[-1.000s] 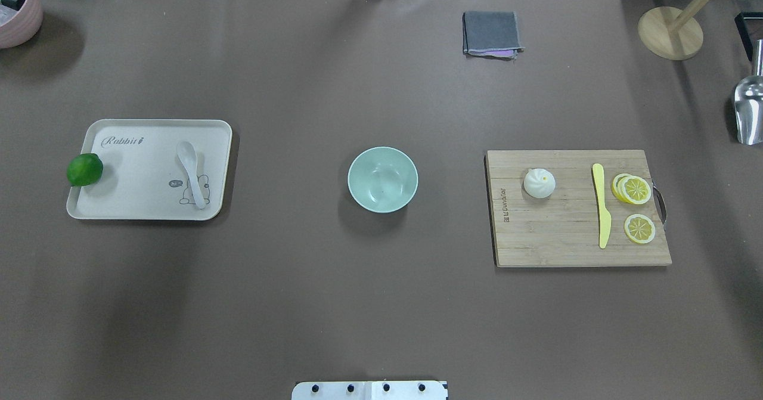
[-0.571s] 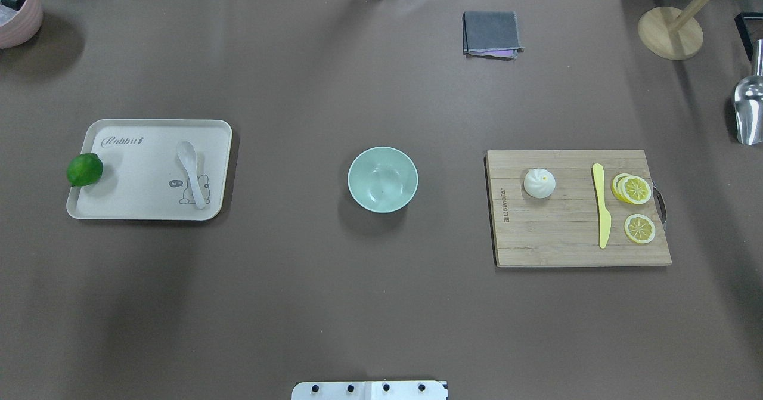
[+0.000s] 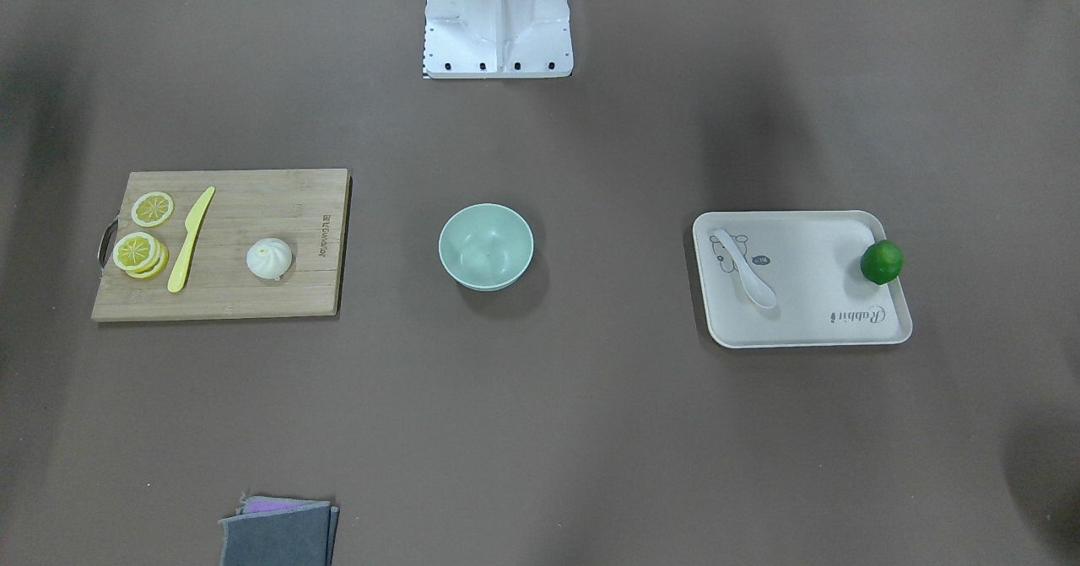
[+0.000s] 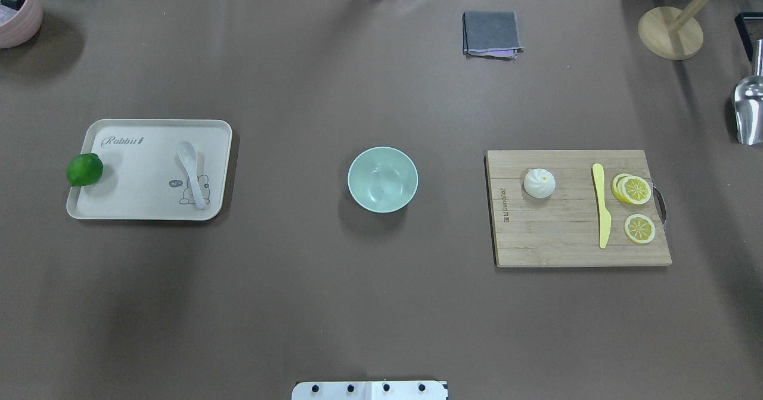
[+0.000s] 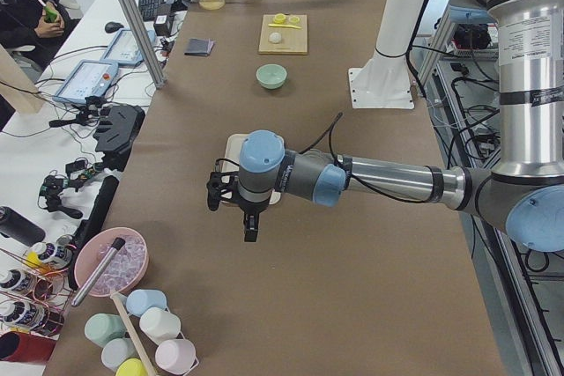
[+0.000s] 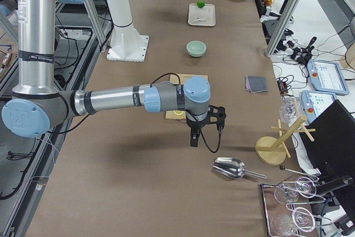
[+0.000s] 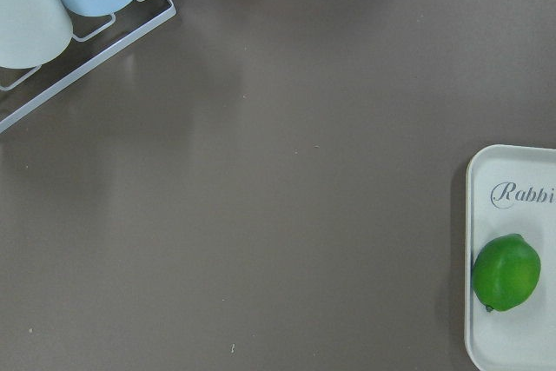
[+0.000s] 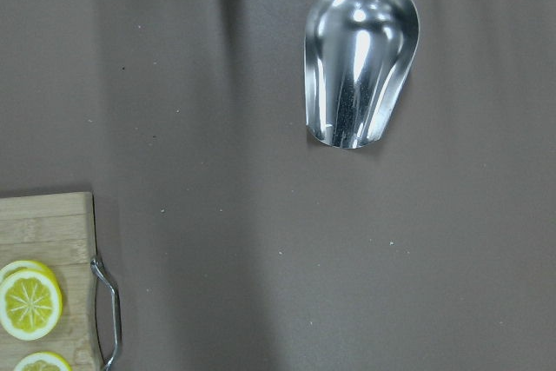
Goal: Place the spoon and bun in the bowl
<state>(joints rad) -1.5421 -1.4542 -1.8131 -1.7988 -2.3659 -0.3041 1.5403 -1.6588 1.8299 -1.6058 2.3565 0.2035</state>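
Note:
The white spoon [image 4: 192, 173] lies on the beige tray [image 4: 137, 203] at the left, but at the right in the front view [image 3: 744, 268]. The white pleated bun [image 4: 539, 183] sits on the wooden cutting board [image 4: 554, 239] at the right, but at the left in the front view [image 3: 269, 258]. The empty mint-green bowl [image 4: 382, 179] stands between them at the table's middle. My left gripper [image 5: 249, 228] hangs above the table beyond the tray's left end. My right gripper [image 6: 193, 139] hangs beyond the board's right end. Both show only in side views, so I cannot tell if they are open or shut.
A green lime [image 4: 84, 169] sits on the tray's left edge. A yellow knife [image 4: 602, 204] and lemon slices [image 4: 635, 189] lie on the board. A folded grey cloth [image 4: 492, 33], a wooden stand [image 4: 670, 32], a metal scoop [image 8: 360, 60] and a pink bowl [image 4: 18, 12] sit at the table's edges.

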